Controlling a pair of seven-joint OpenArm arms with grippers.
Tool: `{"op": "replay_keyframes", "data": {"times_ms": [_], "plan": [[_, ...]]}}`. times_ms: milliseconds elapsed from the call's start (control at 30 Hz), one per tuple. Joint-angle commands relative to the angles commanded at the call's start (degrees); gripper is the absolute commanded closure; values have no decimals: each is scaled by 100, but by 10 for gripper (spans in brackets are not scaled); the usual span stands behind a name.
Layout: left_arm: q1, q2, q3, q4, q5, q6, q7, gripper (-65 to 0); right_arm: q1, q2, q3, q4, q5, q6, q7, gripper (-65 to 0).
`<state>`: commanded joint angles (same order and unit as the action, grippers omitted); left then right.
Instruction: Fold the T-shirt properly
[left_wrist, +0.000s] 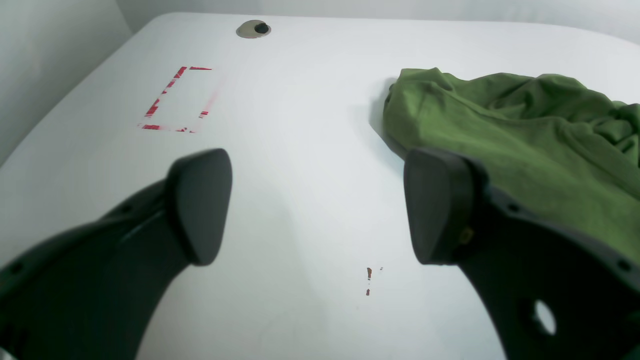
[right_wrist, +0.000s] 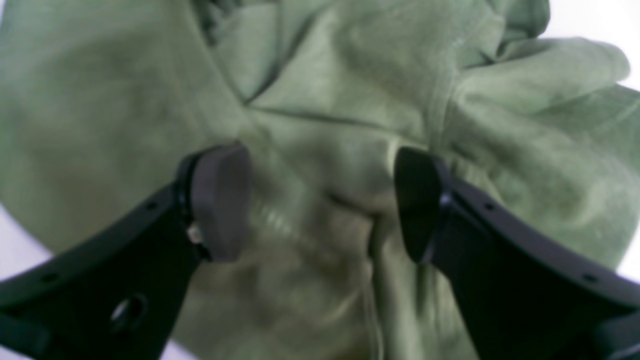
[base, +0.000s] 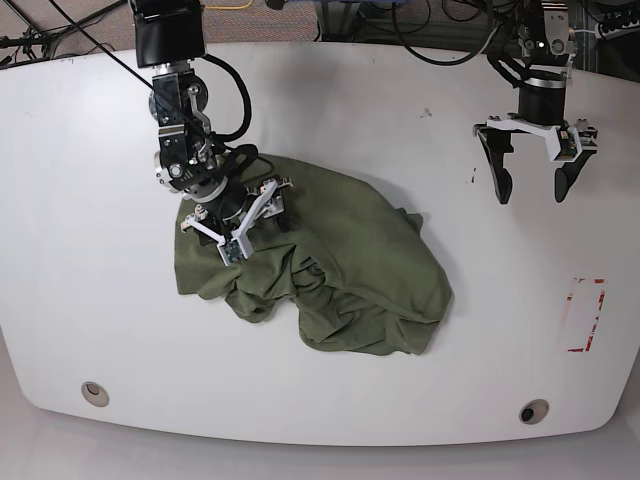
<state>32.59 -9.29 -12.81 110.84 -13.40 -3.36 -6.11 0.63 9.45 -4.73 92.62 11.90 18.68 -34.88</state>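
right end effector (right_wrist: 320, 200) agape, over T-shirt (base: 330, 270)

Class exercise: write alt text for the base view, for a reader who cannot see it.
A crumpled green T-shirt lies on a white table. The right claw, open, is down over the shirt's upper left part. The left claw, also open, hangs over bare table well apart from the shirt.

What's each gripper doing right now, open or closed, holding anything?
Left gripper: open, empty, over the bare white table.
Right gripper: open, holding nothing, fingers straddling the T-shirt.
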Motion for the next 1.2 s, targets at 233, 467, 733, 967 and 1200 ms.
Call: {"op": "replay_keyframes", "data": {"times_ms": [233,467,733,967,1200], "plan": [[-10,-2,0,-8,3,30,-37,-511,-456,42,386,646,10,-15,38,-476],[-25,-1,-1,-11,15,27,-53,-512,-505,57,652,688,132,-25,41,-480],[-78,-2,6,-30,34,21,-81,-512,-156,132,733,493,211,-24,64,-492],[-169,-4,33,-47,16,37,-60,-515,487,112,673,-104,9,-57,47,-444],[-169,-8,29,-34,23,58,-87,-515,801,80,633,-520,-205,-61,35,-342]]}}
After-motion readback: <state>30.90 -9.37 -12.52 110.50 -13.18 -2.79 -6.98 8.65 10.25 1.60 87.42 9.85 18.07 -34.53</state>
